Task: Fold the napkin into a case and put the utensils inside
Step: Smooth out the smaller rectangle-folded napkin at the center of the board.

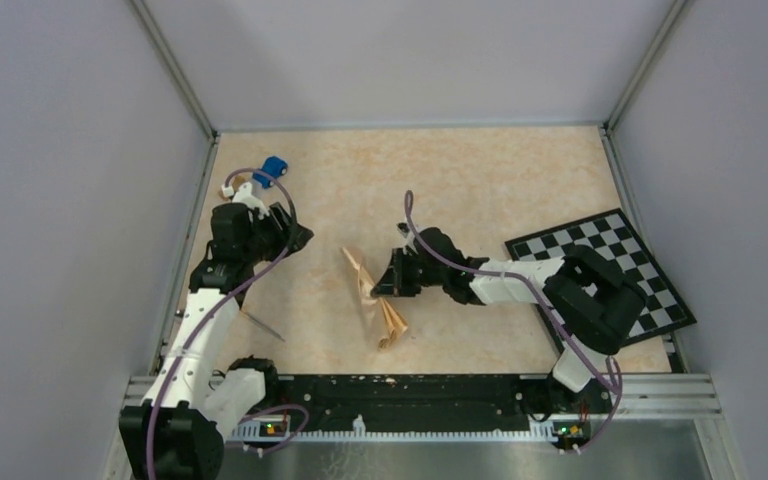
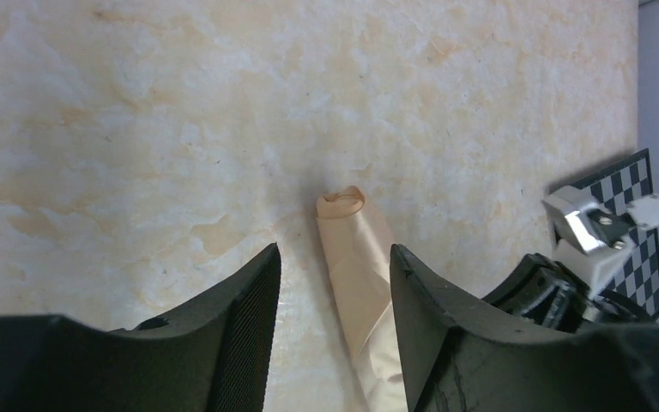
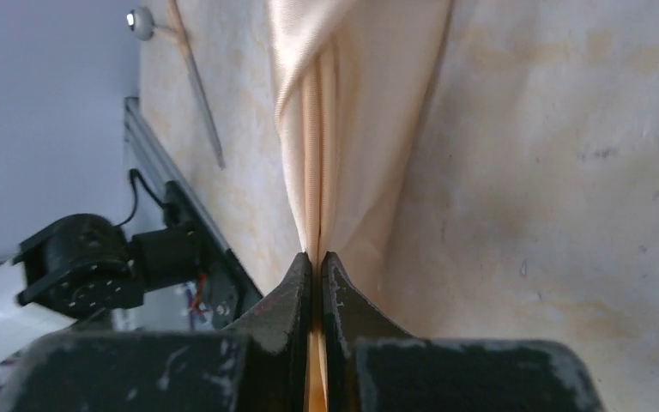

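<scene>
Right wrist: right end effector (image 3: 317, 257) pinches the bunched napkin (image 3: 352, 103), mid-fold. Left end effector (image 2: 335, 253), spread and empty, should probably pin the cloth just ahead next.

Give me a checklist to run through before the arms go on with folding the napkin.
1. Right gripper shut on the napkin: ok; the jaws pinch its gathered folds.
2. Left gripper open and holding nothing: ok; the napkin's end lies beyond its fingers, not between them.
3. Fold finished: not ok; the napkin is a bunched, pleated strip.
4. Utensil free to pick up: ok; it lies apart from the napkin.
5. All utensils in view: cannot tell; only one thin piece shows.
6. Blue toy car clear of the napkin: ok; it sits at the far left.
</scene>
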You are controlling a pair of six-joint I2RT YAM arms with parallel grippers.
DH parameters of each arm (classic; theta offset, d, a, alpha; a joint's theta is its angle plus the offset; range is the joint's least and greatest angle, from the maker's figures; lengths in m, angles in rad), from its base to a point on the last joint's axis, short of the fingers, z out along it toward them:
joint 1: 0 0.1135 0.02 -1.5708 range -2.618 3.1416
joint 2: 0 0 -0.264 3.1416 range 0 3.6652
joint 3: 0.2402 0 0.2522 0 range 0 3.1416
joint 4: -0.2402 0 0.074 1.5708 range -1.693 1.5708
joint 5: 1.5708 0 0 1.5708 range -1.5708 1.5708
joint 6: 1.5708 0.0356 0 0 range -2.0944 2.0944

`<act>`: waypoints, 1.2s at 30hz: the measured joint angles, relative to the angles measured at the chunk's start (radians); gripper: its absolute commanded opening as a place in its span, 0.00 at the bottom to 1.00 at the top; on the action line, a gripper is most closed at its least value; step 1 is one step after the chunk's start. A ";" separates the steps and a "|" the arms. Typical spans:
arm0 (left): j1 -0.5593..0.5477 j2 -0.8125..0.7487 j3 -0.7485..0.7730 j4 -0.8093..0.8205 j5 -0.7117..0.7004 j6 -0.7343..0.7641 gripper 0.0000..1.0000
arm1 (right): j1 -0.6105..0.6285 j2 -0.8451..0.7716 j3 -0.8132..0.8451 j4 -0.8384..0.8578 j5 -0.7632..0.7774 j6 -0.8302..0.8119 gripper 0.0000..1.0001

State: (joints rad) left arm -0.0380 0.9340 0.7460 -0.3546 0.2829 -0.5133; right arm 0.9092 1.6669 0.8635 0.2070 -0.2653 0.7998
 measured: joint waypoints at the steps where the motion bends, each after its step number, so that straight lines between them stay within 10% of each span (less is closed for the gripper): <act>1: 0.000 0.000 0.000 -0.001 0.008 0.000 0.55 | -0.024 0.008 -0.053 0.090 -0.055 0.065 0.00; 11: 0.000 0.002 0.000 -0.005 0.081 0.000 0.53 | -0.164 0.156 -0.362 0.768 -0.320 0.471 0.00; 18: -0.021 0.080 -0.031 0.085 0.219 -0.016 0.54 | -0.368 0.180 -0.512 0.947 -0.460 0.494 0.47; 28: -0.386 0.504 -0.015 0.384 0.358 -0.120 0.38 | -0.536 -0.285 -0.309 -0.040 -0.366 -0.150 0.47; 36: -0.419 0.795 0.111 0.578 0.388 -0.205 0.34 | -0.219 -0.409 -0.283 -0.290 -0.252 -0.237 0.17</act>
State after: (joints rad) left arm -0.4572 1.7294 0.8574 0.2234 0.6712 -0.7181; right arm 0.6907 1.2575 0.5804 -0.0830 -0.5171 0.5632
